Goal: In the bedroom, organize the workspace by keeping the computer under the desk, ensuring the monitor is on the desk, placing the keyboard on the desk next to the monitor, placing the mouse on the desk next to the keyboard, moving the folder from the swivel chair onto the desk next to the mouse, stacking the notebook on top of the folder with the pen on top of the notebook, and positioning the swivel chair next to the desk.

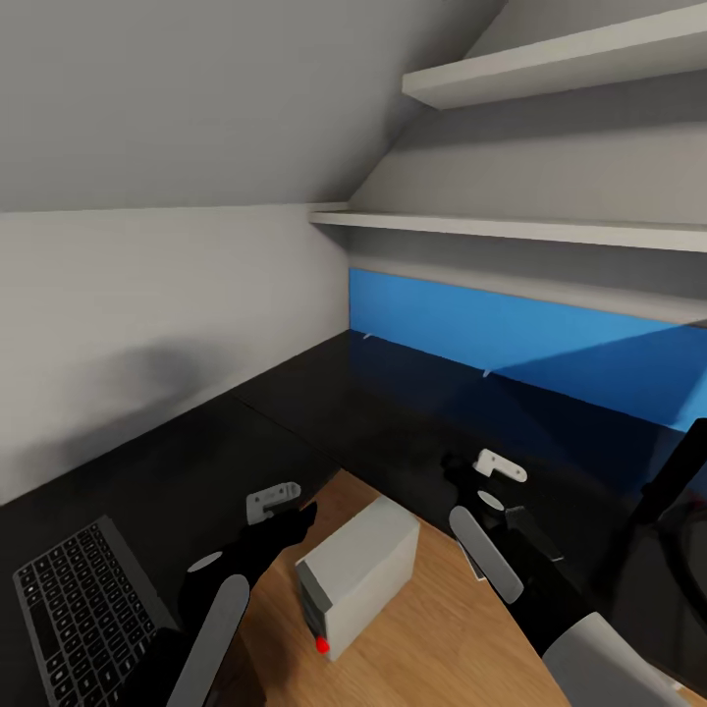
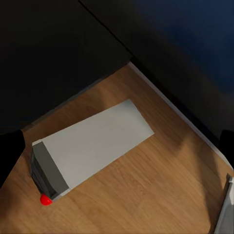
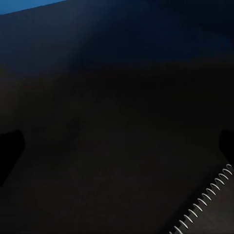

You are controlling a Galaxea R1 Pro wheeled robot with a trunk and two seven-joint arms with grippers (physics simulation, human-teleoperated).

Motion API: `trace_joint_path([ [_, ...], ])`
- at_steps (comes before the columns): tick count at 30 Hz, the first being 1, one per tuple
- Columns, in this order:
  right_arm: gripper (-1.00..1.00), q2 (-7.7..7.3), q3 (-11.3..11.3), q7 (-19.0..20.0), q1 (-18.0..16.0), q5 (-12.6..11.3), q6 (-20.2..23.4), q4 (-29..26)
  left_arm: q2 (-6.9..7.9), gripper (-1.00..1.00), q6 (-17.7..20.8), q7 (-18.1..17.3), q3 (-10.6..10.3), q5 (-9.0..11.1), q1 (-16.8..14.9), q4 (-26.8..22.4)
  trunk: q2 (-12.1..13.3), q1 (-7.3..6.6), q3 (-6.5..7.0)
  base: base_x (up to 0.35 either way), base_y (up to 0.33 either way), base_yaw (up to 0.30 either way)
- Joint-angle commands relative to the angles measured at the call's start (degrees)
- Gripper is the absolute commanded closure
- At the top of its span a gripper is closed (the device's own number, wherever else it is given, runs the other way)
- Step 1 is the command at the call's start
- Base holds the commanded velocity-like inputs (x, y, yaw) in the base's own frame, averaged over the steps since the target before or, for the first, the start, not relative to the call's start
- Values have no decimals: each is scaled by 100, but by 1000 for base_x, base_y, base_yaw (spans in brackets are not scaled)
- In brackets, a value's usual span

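Both arms fill the bottom of the head view. Largest, the desk (image 1: 324, 412), a glossy black top, spreads across the middle of the frame, its blue panel (image 1: 530, 339) running along the back at centre right beneath white shelves (image 1: 550, 231). Wood floor (image 1: 442, 609) shows at lower centre, where the computer (image 1: 358, 574) stands upright, red light toward the camera. At lower left the keyboard (image 1: 83, 614) rests on the desk. Both the left gripper (image 1: 285, 516) and right gripper (image 1: 481, 491) are parted.
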Motion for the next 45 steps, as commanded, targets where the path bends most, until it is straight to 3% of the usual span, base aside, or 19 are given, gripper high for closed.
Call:
trace_joint_path([
  [1,-100,-7,14,-39,-7,-14,39,-9,0,-100,12,56,-4,61,-5,-7,-4,0,-6,0,0,1],
  [16,-100,-11,284,-31,-7,-14,25,-17,0,-100,13,63,-12,57,-5,-7,-4,0,-6,-102,-101,0],
  [29,-100,-7,359,59,-7,-14,24,-10,0,-100,20,60,-13,58,-5,-7,-4,0,-6,-150,-146,0],
  [39,-100,-7,814,129,-7,-2,16,-9,0,-100,21,61,-13,62,-5,-2,-4,0,-6,-92,-14,0],
  [45,-100,-7,922,134,-7,2,12,-9,0,-100,19,58,-15,56,-5,1,-4,0,-6,-189,-2,0],
])
